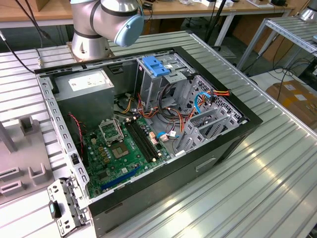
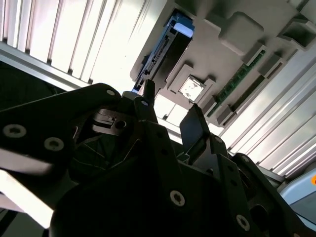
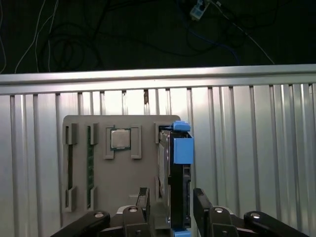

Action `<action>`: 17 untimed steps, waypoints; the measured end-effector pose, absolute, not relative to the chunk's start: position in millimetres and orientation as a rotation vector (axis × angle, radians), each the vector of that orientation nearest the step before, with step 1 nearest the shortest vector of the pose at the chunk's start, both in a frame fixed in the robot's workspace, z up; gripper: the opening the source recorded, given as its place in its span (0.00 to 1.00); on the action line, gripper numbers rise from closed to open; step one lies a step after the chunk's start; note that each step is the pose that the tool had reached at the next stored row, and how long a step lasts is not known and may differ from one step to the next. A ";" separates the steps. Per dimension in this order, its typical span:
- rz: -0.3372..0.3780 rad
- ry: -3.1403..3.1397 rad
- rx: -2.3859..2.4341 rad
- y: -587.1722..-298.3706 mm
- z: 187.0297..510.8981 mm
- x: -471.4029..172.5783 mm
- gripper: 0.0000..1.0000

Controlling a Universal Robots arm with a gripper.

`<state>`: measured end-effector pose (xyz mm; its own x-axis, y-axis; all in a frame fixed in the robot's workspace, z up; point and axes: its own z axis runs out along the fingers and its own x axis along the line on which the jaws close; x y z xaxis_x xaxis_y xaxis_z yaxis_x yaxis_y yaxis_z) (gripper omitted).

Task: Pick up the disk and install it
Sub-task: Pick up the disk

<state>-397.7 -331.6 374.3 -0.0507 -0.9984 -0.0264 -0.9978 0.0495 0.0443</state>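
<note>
Blue-railed, the disk (image 3: 178,173) stands on edge in its grey holder (image 3: 123,173), between the spread fingers of our gripper (image 3: 172,191), seemingly untouched. Closing off-centre, we judge, could tilt or jam it.

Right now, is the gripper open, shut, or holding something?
The gripper: open, holding nothing; in the first wrist view its fingers sit either side of the flat silver-metal disk with blue side rails, which stands on edge in the grey holder tray.
</note>
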 end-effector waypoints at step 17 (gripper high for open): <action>-0.092 -2.255 2.180 -319.4 360.6 -402.5 0.48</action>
